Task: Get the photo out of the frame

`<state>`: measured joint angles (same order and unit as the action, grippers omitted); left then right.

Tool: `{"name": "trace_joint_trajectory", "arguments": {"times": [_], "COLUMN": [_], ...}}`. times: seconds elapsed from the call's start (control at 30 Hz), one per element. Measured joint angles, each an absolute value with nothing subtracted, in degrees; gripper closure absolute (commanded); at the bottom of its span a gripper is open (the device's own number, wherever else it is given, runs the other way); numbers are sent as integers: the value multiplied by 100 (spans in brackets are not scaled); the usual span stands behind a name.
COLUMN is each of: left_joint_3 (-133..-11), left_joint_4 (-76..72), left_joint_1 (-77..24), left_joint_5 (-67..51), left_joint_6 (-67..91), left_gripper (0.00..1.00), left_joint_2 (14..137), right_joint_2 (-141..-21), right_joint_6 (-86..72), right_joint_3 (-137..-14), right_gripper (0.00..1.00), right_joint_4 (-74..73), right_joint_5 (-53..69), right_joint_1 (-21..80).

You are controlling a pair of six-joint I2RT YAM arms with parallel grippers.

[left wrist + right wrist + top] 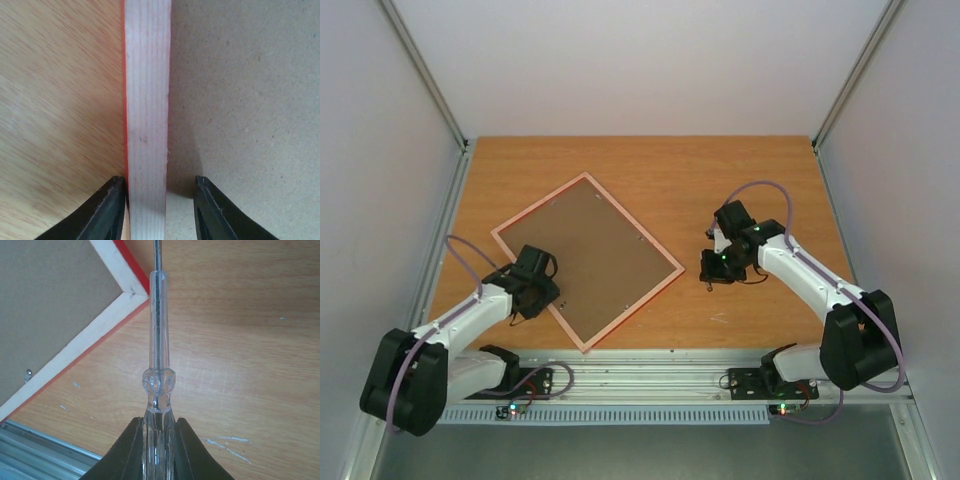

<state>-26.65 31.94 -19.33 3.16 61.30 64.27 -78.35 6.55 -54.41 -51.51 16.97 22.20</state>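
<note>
The frame (635,309) lies face down on the wooden table, its pale back rail (146,100) and thin red outer edge showing. A brown backing board (590,255) fills it and hides the photo. My left gripper (160,187) straddles the frame's near-left rail: the left finger (112,205) sits against the red edge, and the right finger (210,210) stands apart over the board, so it is open. To the right of the frame my right gripper (159,427) is shut on a clear-handled screwdriver (158,355), whose shaft points away past the frame's corner (120,305).
A small metal tab (28,374) sits on the backing board (50,300) near the rail. An aluminium strip (660,385) runs along the table's near edge by the arm bases. White walls enclose the table on three sides.
</note>
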Motion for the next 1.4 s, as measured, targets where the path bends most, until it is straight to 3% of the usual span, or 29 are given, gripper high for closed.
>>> {"name": "trace_joint_trajectory", "arguments": {"times": [0.47,0.7,0.93,1.1,1.4], "left_joint_3": [-2480,-3135,-4545,-5225,-5529], "left_joint_4": [2639,1990,1728,1824,2886], "left_joint_1": [-3186,-4241,-5223,-5413,-5133], "left_joint_5": [-318,-364,-489,-471,484], "left_joint_6": [6788,7024,6777,6274,4906], "left_gripper": [49,44,38,27,20], "left_joint_2": [6322,7474,9017,9295,8514], "right_joint_2": [-7660,-7660,-7660,-7660,-7651], "right_joint_6": [652,652,650,646,628], "right_joint_3": [-5321,-5319,-5319,-5319,-5321], "right_gripper": [99,99,99,99,99], "right_joint_4": [-5094,-5098,-5129,-5236,-5321], "right_joint_5": [1896,1914,1870,1745,1575], "right_joint_1": [2226,2263,2290,2290,2290]}}
